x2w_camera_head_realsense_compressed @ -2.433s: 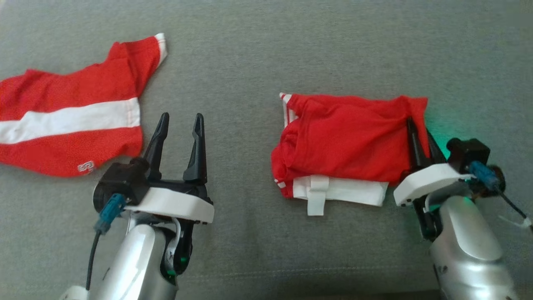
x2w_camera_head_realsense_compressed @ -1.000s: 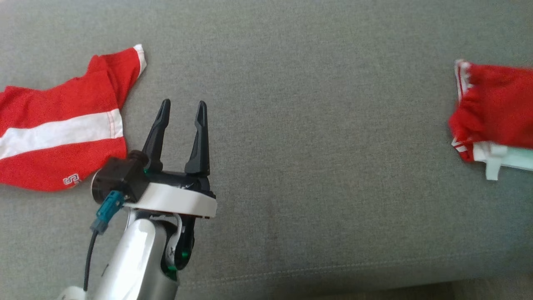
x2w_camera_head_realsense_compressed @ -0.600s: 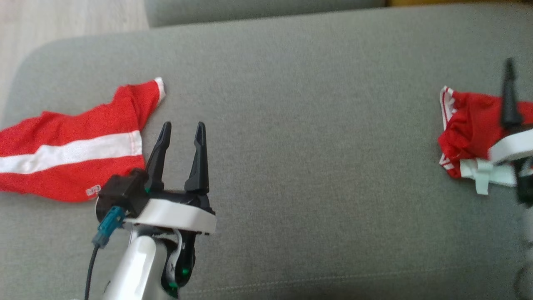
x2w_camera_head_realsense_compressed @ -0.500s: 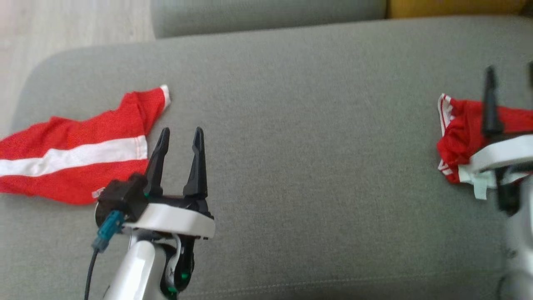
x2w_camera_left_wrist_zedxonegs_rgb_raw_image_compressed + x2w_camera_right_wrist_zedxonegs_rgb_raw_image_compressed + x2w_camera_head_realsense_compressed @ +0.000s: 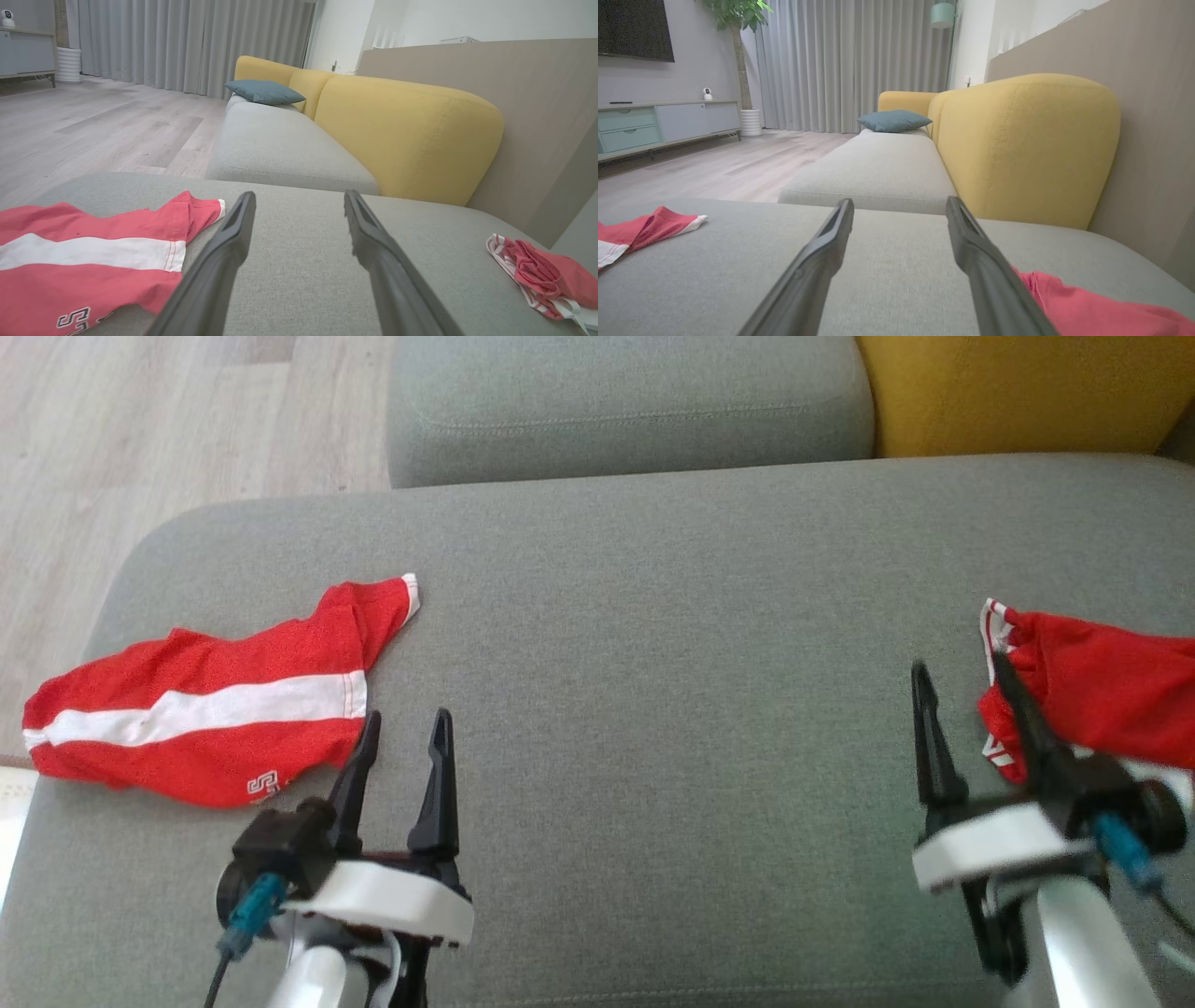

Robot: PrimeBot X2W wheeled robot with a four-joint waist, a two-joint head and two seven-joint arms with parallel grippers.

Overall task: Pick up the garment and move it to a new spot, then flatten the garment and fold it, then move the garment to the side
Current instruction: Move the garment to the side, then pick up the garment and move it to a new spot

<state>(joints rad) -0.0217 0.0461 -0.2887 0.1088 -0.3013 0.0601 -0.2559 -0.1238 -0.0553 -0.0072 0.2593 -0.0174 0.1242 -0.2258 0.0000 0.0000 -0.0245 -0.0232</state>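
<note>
Garments, 2, both on the near grey seat cushion (image 5: 653,644).
- Folded garment (image 5: 1102,695): red with white trim, at the cushion's right edge, lying free.
- Striped shirt (image 5: 205,728): red with one white band, spread out at the cushion's left end.

Grippers, 2, both empty and low over the cushion's front edge.
- Left gripper (image 5: 406,714): fingers spread wide, just beside the striped shirt's hem.
- Right gripper (image 5: 959,663): fingers spread wide, at the folded garment's left end; contact cannot be told.

Grey seat cushions, 2, counting the far cushion (image 5: 625,401).

Yellow backrest (image 5: 1018,392) runs along the right side.

Blue pillow (image 5: 264,91), 1, on the far cushion.
</note>
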